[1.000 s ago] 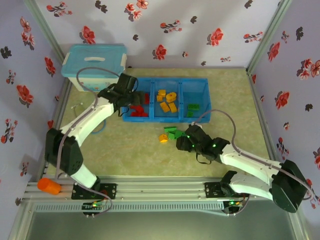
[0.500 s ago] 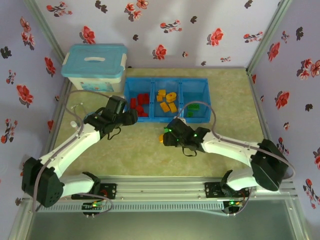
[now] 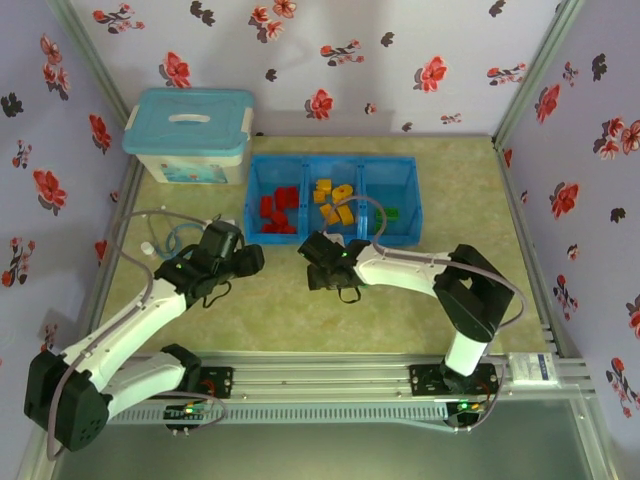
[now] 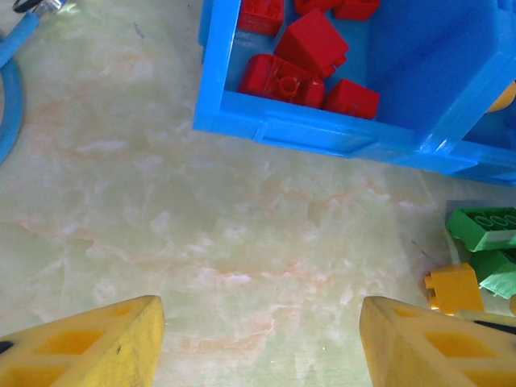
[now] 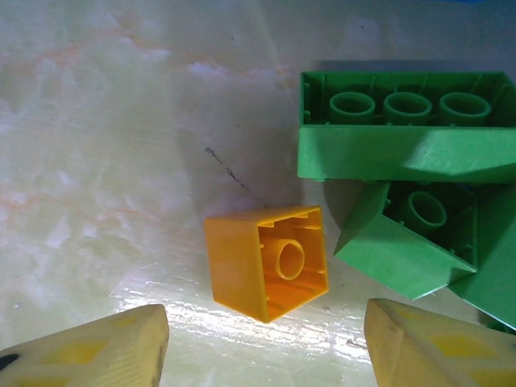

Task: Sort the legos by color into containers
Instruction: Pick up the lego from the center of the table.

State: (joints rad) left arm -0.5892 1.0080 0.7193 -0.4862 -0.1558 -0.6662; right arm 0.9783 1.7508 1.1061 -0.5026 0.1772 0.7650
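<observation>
Right gripper [image 5: 266,343] hangs with jaws spread over an orange brick [image 5: 268,262] on the table [image 5: 97,121], green bricks [image 5: 403,129] just beside. Left gripper [image 4: 262,343], jaws wide and holding nothing, sits near the tray [image 4: 322,133] with its red bricks [image 4: 294,60].

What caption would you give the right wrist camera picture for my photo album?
Open right gripper hovers over an orange-yellow brick, hollow side up, beside loose green bricks.

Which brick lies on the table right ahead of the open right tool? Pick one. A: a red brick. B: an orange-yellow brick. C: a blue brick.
B: the right wrist view shows the orange-yellow brick lying hollow side up on the table ahead of the open right tool, green bricks beside it.
</observation>
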